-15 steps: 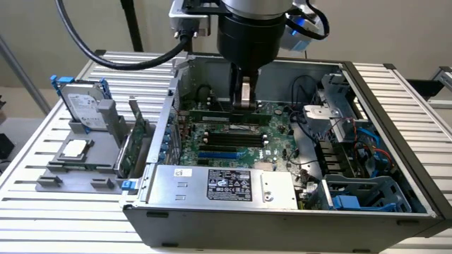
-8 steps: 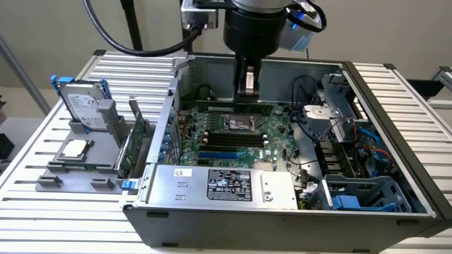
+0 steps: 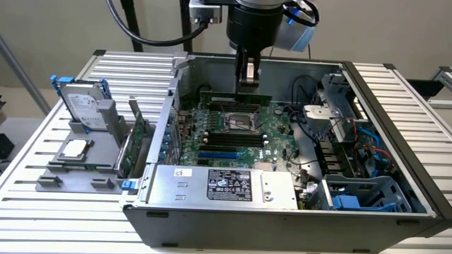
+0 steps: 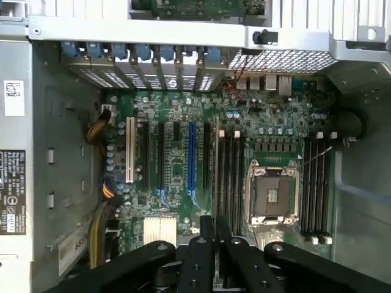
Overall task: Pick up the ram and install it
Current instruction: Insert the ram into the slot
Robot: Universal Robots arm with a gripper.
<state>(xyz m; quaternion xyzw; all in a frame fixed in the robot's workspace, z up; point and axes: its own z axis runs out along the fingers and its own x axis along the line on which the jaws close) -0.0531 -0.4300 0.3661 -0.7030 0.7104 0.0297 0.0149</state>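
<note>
My gripper (image 3: 246, 82) hangs inside the open computer case (image 3: 395, 127), shut on the ram (image 3: 236, 98). The ram is a long thin green stick held level above the back part of the motherboard (image 3: 211, 151). In the wrist view the ram (image 4: 215, 177) shows edge-on as a thin line running out from between the gripper (image 4: 215, 235) fingers. It lies alongside the black memory slots (image 4: 231, 177) beside the processor socket (image 4: 272, 195). From the exterior view those black slots (image 3: 233, 138) sit nearer the front than the ram, past the socket (image 3: 236, 120). The ram is above the board, not seated.
On the exterior view's left a grey fixture (image 3: 50, 182) holds a hard drive (image 3: 83, 106), a silver processor chip (image 3: 74, 151) and a green expansion card (image 3: 134, 140). A power supply (image 3: 219, 185) fills the case front. Cables (image 3: 339, 137) and a blue drive cage (image 3: 360, 198) crowd the right.
</note>
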